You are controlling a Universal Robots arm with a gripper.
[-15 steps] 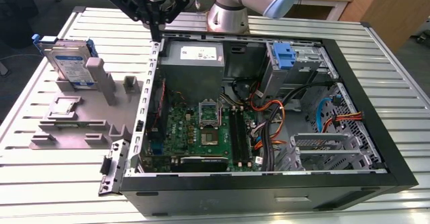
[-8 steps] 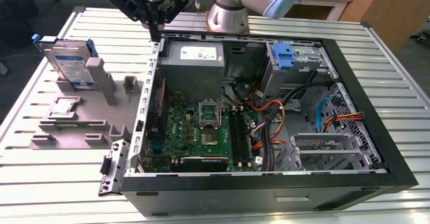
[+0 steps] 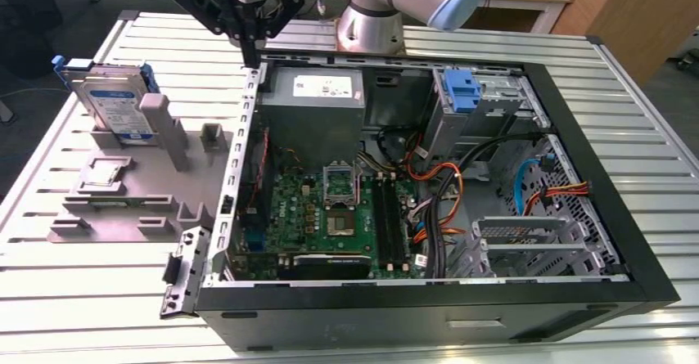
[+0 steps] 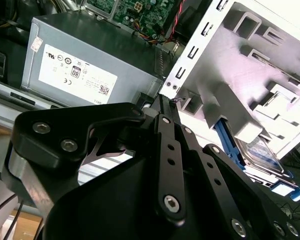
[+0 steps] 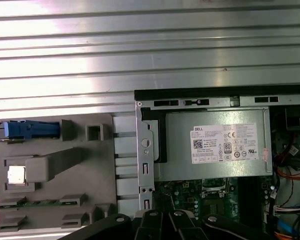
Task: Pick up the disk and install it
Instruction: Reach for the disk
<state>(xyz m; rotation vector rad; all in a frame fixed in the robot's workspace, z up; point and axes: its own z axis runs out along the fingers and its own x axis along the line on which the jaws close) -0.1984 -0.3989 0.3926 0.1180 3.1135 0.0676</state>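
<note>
The disk (image 3: 114, 106) is seen standing on edge in a grey holder (image 3: 120, 208), which is set on the slatted metal table (image 3: 98, 298) toward its far corner at the exterior view's left, just beside the open computer case (image 3: 437, 315). A flat silver-grey body is shown, with a white-and-blue label on its broad face and blue plastic rails along its edges; in the first wrist view it is seen edge-on as a blue strip (image 5: 30, 130). The gripper (image 3: 251, 63) is held above the case's far wall beside the power supply (image 3: 317, 102), apart from the disk. Its fingers (image 4: 167, 145) are pressed together, and nothing is grasped between them.
</note>
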